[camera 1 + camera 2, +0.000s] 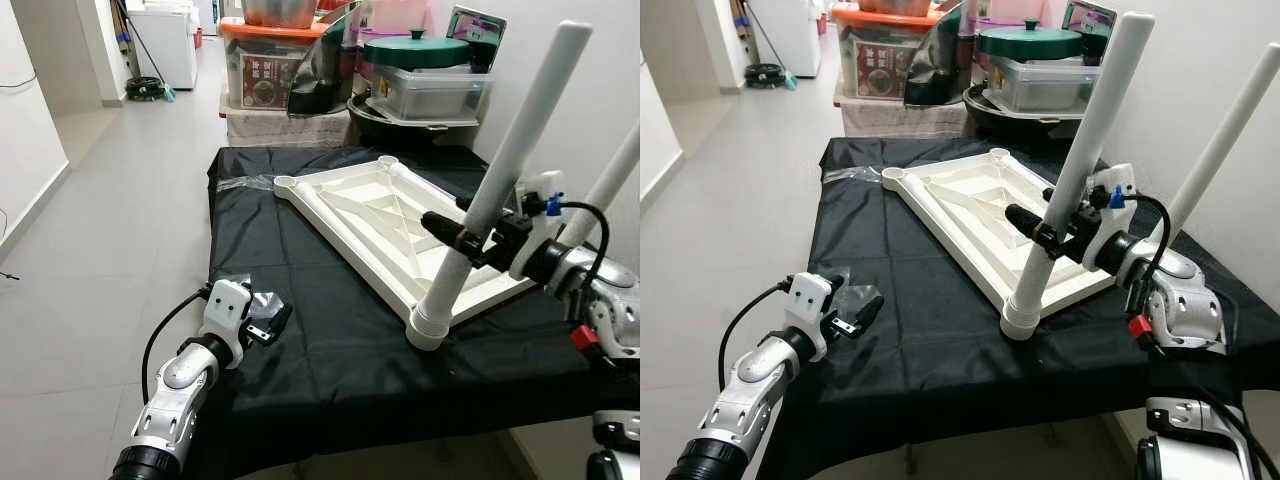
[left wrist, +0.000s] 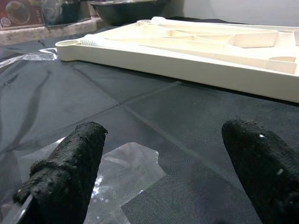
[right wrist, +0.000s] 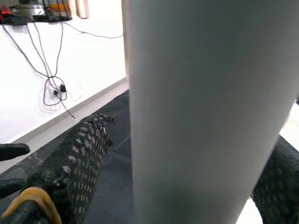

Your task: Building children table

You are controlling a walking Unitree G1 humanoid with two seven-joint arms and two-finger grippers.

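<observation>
1. We have the tabletop lying upside down on the black cloth, ribs up, its long side running from the near right corner toward the far left.

2. One leg stands in the near corner socket and tilts away to the right instead of standing straight. A second leg rises behind it on the right side; we cannot see its foot.

3. Our right gripper is open around the near leg low on its shaft, one finger on each side, which the right wrist view confirms with the white tube between the two fingers.

4. Our left gripper rests at the near left edge of the cloth, well apart from the tabletop, fingers spread and empty, with a scrap of clear film lying just under them.

5. We judge the step in hand is seating this leg: it is in its socket but not yet upright or pressed home.

6. The next move calls for us to bring the leg upright over the socket and push straight down, while the tabletop stays flat. The left gripper could press on the frame to stop it sliding.

7. The two far sockets look open, so more legs remain.
</observation>
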